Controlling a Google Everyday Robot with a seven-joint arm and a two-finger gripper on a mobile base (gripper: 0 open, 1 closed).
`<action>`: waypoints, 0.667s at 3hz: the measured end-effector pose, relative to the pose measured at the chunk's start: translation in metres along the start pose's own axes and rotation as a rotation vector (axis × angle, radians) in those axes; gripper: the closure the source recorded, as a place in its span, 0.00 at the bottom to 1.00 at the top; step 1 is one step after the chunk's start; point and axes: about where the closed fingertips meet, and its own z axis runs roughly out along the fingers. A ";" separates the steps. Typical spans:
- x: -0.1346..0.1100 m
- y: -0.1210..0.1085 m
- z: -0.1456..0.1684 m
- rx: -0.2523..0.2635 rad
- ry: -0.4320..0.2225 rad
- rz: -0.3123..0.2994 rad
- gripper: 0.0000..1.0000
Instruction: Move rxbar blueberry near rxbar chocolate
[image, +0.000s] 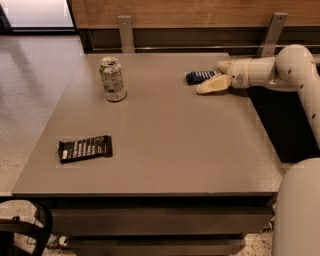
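Observation:
The rxbar blueberry, a small dark blue wrapper with white lettering, lies flat near the table's far right edge. My gripper reaches in from the right at table height. It is open, with one cream finger just in front of the bar's right end and the other behind it. The rxbar chocolate, a flat black wrapper with white lettering, lies near the table's front left, far from the blue bar.
A silver drink can stands upright at the back left of the grey table. A wooden wall with metal brackets runs behind the table. The arm's white base fills the lower right corner.

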 end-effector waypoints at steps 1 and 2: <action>0.013 -0.003 0.007 0.013 0.003 0.018 0.14; 0.008 -0.003 0.005 0.013 0.003 0.018 0.47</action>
